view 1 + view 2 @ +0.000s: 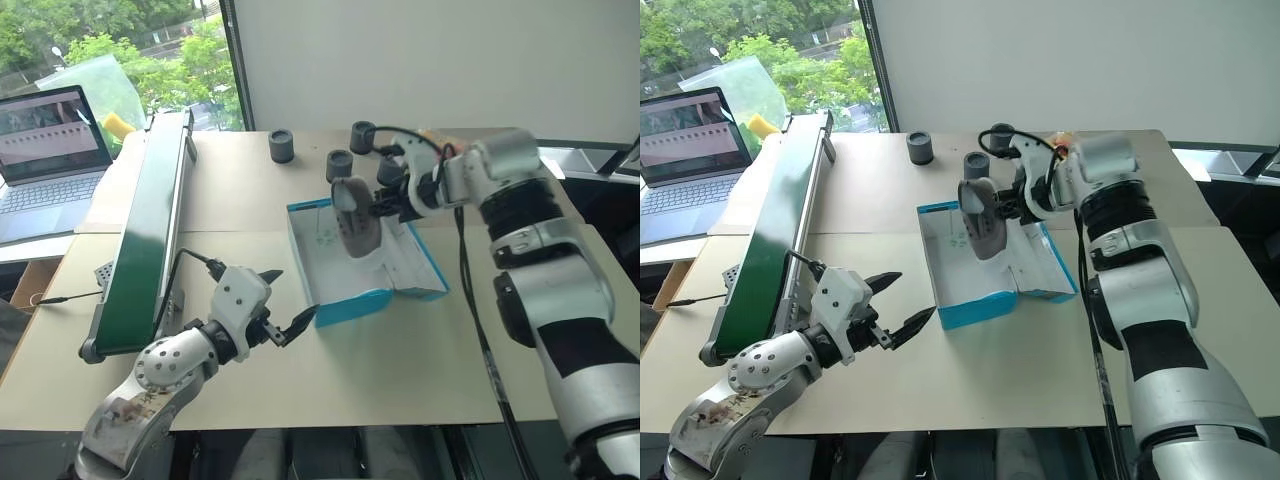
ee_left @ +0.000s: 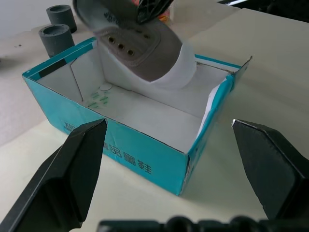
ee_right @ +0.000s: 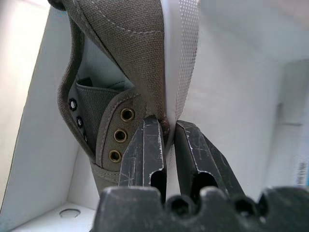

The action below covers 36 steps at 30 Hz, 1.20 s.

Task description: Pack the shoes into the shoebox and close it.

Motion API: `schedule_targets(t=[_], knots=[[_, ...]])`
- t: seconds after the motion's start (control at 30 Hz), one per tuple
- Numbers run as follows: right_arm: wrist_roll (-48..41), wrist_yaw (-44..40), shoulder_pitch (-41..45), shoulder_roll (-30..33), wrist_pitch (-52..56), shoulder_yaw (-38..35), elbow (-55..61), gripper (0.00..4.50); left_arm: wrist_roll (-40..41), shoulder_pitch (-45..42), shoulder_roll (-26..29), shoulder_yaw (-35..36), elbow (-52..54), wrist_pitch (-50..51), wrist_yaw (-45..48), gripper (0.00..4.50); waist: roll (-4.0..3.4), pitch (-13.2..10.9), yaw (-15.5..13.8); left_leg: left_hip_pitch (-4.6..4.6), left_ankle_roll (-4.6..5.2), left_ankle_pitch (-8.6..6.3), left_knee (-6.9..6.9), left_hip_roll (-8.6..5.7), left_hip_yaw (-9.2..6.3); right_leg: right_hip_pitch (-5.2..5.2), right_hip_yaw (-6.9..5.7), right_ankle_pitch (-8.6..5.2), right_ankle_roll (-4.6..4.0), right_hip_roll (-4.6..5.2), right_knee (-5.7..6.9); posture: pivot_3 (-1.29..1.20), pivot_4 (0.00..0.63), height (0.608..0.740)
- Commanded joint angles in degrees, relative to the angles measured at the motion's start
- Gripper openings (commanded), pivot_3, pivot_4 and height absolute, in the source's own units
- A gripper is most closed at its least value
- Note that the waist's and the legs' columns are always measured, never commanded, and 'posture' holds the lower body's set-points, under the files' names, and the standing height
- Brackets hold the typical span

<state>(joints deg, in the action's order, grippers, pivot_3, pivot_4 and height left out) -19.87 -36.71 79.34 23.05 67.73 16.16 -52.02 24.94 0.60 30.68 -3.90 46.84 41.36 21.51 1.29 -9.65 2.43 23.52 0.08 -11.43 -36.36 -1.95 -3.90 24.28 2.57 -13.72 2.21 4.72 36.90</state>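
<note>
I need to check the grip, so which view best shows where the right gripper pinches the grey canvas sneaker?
The right wrist view: the right gripper is shut on the grey canvas sneaker at its side wall, beside the eyelets. Both eye views show it hanging over the blue cardboard shoebox; the left wrist view shows its side.

Inside the box (image 1: 345,301), bare white floor toward the near end; far end taken up by a shoe (image 1: 354,222) hanging toe-down, pinched at its side by the right gripper (image 1: 383,208). Open tabletop (image 1: 400,360) before and beside the box. Left gripper (image 1: 287,302), jaws wide, just off the near corner. Green conveyor (image 1: 145,230) walling the left; four dark cylinders (image 1: 282,146) behind the box.
</note>
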Motion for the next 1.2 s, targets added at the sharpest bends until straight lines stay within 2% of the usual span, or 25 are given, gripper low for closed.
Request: schedule_targets(t=[0.03,0.23,0.4,0.47,0.5,0.73,0.9,1.03,1.13,1.2], knots=[[3.1,-3.9,2.7,-0.8,-0.3,1.0,-1.1,0.1,-0.3,-0.1,-0.3,-0.2,3.0,-0.8,-0.2,4.43,0.0,0.0,0.0,-0.01,0.0,0.0,-0.01,0.0,-0.01,0.0,0.0,0.0,0.0,0.0,0.01,0.0,0.15,0.74],[9.6,-8.3,0.7,-2.9,-3.3,6.4,-2.0,0.1,-0.2,-0.2,-1.4,-1.3,5.0,0.1,-1.8,4.43,-0.01,0.0,0.0,-0.02,0.0,0.0,-0.01,-0.01,-0.03,0.0,-0.01,0.0,0.0,-0.01,0.02,0.0,0.15,0.74],[12.4,-8.6,1.2,-4.3,-5.5,5.6,-4.6,0.1,-0.6,-0.6,-2.1,-1.9,5.0,0.3,-2.7,4.43,-0.01,0.0,0.0,-0.03,-0.01,0.0,-0.02,-0.01,-0.05,0.01,-0.01,0.0,0.0,-0.01,0.07,0.0,0.15,0.74],[12.9,-7.9,1.6,-4.8,-5.9,4.3,-5.7,0.99,-0.3,-1.2,-2.4,-1.9,5.0,0.6,-2.9,4.5,-0.01,0.0,0.0,-0.05,-0.01,0.0,-0.02,-0.01,-0.05,-0.01,-0.01,0.0,0.0,0.0,0.08,0.0,0.15,0.74],[13.0,-7.6,1.8,-5.0,-5.9,3.6,-6.1,1.12,-0.4,-1.6,-2.4,-2.0,5.0,0.7,-3.0,4.5,-0.01,0.0,0.0,-0.05,-0.01,0.0,-0.03,-0.02,-0.05,-0.01,-0.01,0.0,0.0,-0.01,0.08,0.0,0.15,0.74],[14.2,-7.8,3.1,-6.2,-6.0,1.3,-5.9,3.51,-0.7,-1.8,-1.8,-1.8,4.2,0.2,-2.3,4.5,-0.01,0.0,0.1,-0.06,-0.01,0.0,-0.03,-0.02,-0.05,0.0,-0.01,0.0,0.0,-0.01,0.1,0.0,0.15,0.74],[13.2,-6.4,4.9,-6.7,-4.5,-2.9,-2.6,3.51,-2.0,-0.7,-1.4,-0.1,3.0,-1.5,-2.3,4.5,-0.01,0.0,0.1,-0.07,-0.01,0.0,-0.03,-0.02,-0.05,-0.01,-0.01,0.0,0.0,-0.01,0.11,0.0,0.15,0.74],[13.4,-1.8,4.5,-6.4,-7.6,-7.3,3.1,3.51,-5.2,-0.2,-3.4,3.4,-0.8,-4.2,-5.7,4.5,-0.02,0.0,0.1,-0.07,-0.01,0.0,-0.02,0.0,-0.09,0.02,-0.01,0.0,0.0,-0.02,0.13,0.0,0.15,0.74],[12.3,-2.1,-1.6,-5.8,-18.2,-9.6,19.6,3.51,-8.1,-2.8,-9.0,9.5,-5.6,-4.6,-14.3,4.5,-0.01,0.0,-0.1,-0.08,-0.01,0.0,-0.03,-0.02,-0.13,-0.02,-0.02,0.0,0.0,-0.01,0.1,0.0,0.15,0.74],[7.3,-6.7,-8.3,-6.6,-18.8,-10.7,34.4,3.51,-9.8,-4.4,-11.7,12.6,-7.9,-3.7,-18.6,4.5,0.0,0.0,-0.2,-0.04,-0.01,0.0,-0.09,-0.02,-0.26,-0.04,-0.11,0.02,0.03,-0.01,0.1,0.0,0.15,0.74]])
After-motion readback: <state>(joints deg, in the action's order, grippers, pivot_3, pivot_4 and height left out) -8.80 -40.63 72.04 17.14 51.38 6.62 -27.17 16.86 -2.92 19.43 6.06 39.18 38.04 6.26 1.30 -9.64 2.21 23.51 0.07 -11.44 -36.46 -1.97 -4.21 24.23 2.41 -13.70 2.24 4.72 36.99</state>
